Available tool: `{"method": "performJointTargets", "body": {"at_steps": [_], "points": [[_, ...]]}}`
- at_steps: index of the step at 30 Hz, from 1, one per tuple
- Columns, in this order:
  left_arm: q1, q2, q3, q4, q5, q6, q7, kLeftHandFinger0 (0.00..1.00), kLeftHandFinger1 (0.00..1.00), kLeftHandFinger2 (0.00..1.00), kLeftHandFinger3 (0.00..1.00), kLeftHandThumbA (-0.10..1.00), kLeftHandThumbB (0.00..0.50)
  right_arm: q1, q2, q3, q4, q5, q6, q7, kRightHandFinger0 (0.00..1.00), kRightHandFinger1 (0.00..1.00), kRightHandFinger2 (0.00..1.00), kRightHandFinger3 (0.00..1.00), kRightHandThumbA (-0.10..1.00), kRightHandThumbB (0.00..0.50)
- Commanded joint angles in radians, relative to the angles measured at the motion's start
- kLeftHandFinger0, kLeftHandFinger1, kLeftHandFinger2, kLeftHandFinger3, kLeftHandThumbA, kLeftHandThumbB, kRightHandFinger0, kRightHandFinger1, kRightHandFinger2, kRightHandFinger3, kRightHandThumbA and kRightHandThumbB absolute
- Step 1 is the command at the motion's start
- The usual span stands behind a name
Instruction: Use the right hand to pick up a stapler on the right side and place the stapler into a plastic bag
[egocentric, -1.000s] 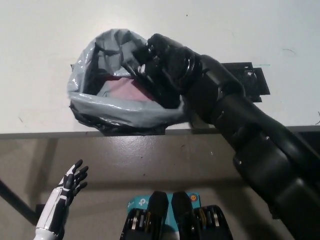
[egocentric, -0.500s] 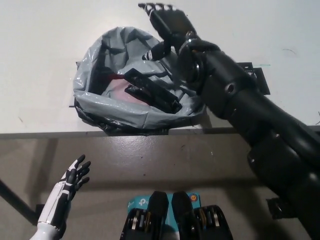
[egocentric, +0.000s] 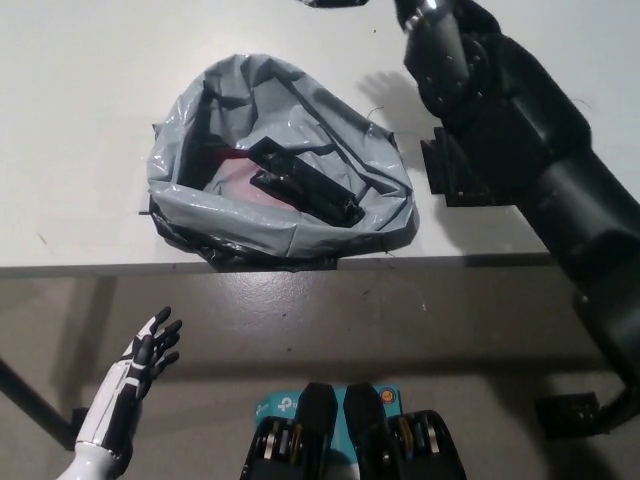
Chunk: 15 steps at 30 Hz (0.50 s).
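A black stapler lies inside the grey plastic bag, which sits open on the white table near its front edge. My black right arm reaches up past the bag's right side; of its hand only a sliver of the fingertips shows at the top edge, well above the bag and holding nothing that I can see. My white left hand rests low at the lower left, below the table edge, its fingers spread and empty.
A flat black mat lies on the table right of the bag, partly under my arm. The table's front edge runs across the middle, with brown floor below it.
The right hand released the stapler into the bag, then lifted up and away until it is nearly out of view at the top. The bag's mouth has spread wider. The left hand barely moved.
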Motion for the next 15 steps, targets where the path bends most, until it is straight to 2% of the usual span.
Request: {"method": "performJointTargets", "body": {"at_steps": [1,2,8,12,13,14,15], "points": [[-0.021,0.001,0.013,-0.022,-0.02,-0.03,-0.006,1.0,1.0,1.0,1.0,1.0,0.011,0.282,-0.228,-0.345,-0.953,0.283,0.118,0.081,1.0,1.0,1.0,1.0,0.96,0.317],[-0.022,0.002,0.014,-0.023,-0.027,-0.021,-0.009,1.0,1.0,1.0,1.0,1.0,0.012,0.405,-0.262,-0.365,-1.07,0.292,0.101,0.081,1.0,1.0,1.0,1.0,0.94,0.301],[-0.098,-0.013,0.013,0.021,-0.039,-0.009,-0.008,1.0,1.0,1.0,1.0,1.0,0.001,0.735,-0.336,-0.414,-1.28,0.213,0.0,0.063,1.0,1.0,1.0,1.0,0.94,0.307],[-0.106,-0.021,0.005,0.032,-0.024,-0.027,-0.001,1.0,1.0,1.0,1.0,1.0,0.0,0.884,-0.317,-0.454,-1.326,0.205,-0.064,0.008,1.0,1.0,1.0,1.0,0.98,0.251],[-0.104,-0.023,0.004,0.031,-0.017,-0.026,0.003,1.0,1.0,1.0,1.0,1.0,0.0,0.923,-0.298,-0.46,-1.336,0.188,-0.1,-0.02,1.0,1.0,1.0,1.0,1.0,0.24],[-0.108,-0.026,0.003,0.034,-0.019,-0.026,0.003,1.0,1.0,1.0,1.0,1.0,0.0,0.982,-0.258,-0.451,-1.357,0.179,-0.136,-0.052,1.0,1.0,1.0,1.0,1.0,0.204],[-0.109,-0.027,0.002,0.036,-0.016,-0.027,0.004,1.0,1.0,1.0,1.0,1.0,0.0,1.008,-0.241,-0.444,-1.363,0.175,-0.155,-0.066,1.0,1.0,1.0,1.0,1.0,0.204]]}}
